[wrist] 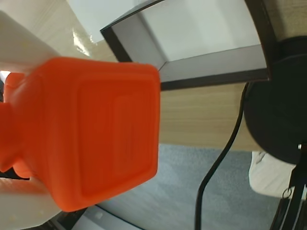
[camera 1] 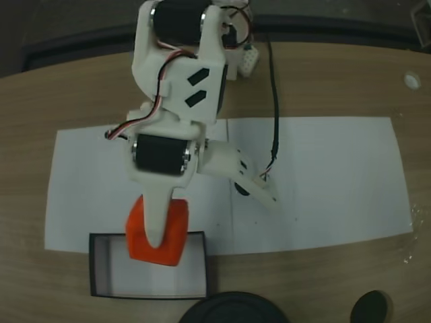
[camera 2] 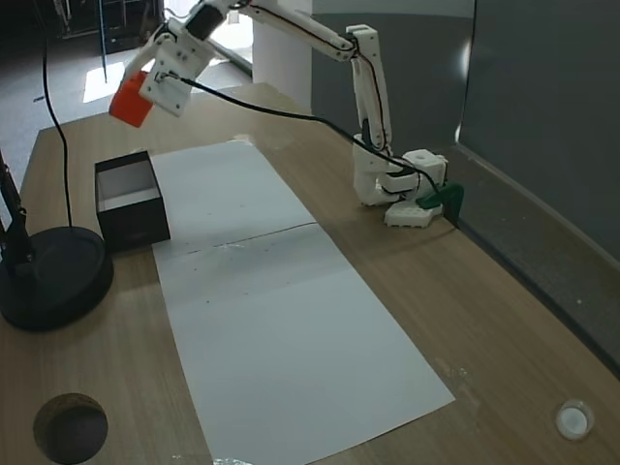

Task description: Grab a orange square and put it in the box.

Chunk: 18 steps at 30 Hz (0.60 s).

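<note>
High above the table, the gripper (camera 2: 139,89) is carrying the orange square (camera 2: 129,103), its jaws closing on the block's sides; in a fixed view the block (camera 1: 158,233) is overlapping the far wall of the box (camera 1: 104,268), toward that tray's twelve o'clock edge. In the wrist view the orange square (wrist: 91,132) is looming large, with the box (wrist: 211,67) lying off at one o'clock. Releasing from this height is risking a bounce off the thin black wall, or a landing on the white paper (camera 1: 323,182); the block's rounded edges are making a roll likely.
</note>
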Tool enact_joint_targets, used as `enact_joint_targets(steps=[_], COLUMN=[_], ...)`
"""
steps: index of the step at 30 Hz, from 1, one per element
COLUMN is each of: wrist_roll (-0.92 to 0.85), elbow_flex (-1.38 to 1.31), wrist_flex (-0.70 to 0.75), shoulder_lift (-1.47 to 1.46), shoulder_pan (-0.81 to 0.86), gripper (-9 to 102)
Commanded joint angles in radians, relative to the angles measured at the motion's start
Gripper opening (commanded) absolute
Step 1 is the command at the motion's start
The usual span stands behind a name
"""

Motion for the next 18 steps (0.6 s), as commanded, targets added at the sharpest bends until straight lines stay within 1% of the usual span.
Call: enact_joint_targets(steps=[1,13,18], wrist_roll=[0.020,0.015,0.021], elbow_flex=[-0.087,-0.152,-0.163], wrist_flex=[-0.012,-0.012,-0.006], shoulder_lift=[-0.023,-0.265,-0.291], shoulder_pan=[0.006,0.008,0.009], gripper=[12,12,13])
